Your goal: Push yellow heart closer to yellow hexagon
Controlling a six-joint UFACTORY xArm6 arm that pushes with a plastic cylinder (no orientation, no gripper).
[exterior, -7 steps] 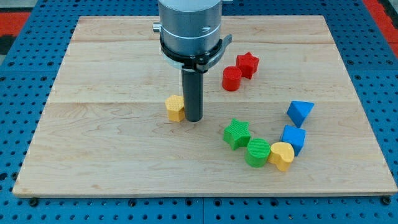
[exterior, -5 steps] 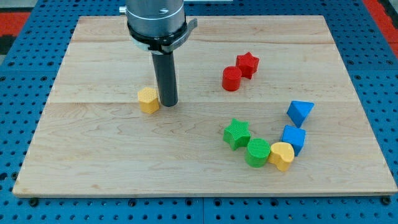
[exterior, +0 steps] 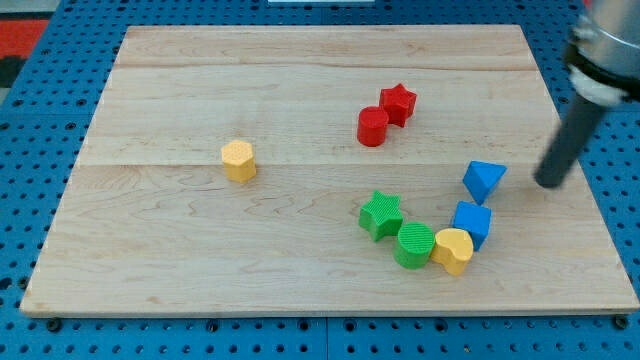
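The yellow heart (exterior: 453,249) lies near the view's bottom right, touching the green cylinder (exterior: 415,245) on its left and the blue cube (exterior: 472,222) above it. The yellow hexagon (exterior: 239,160) stands alone at the view's left centre. My tip (exterior: 548,183) is at the view's right, just right of the blue triangular block (exterior: 483,180) and above-right of the yellow heart, apart from both.
A green star (exterior: 381,214) sits left of the green cylinder. A red cylinder (exterior: 373,127) and a red star (exterior: 398,103) touch each other above the centre. The wooden board (exterior: 150,260) lies on a blue pegboard.
My tip left the yellow hexagon's right side and swung far across to the view's right edge. The hexagon had slid left beforehand and now rests still.
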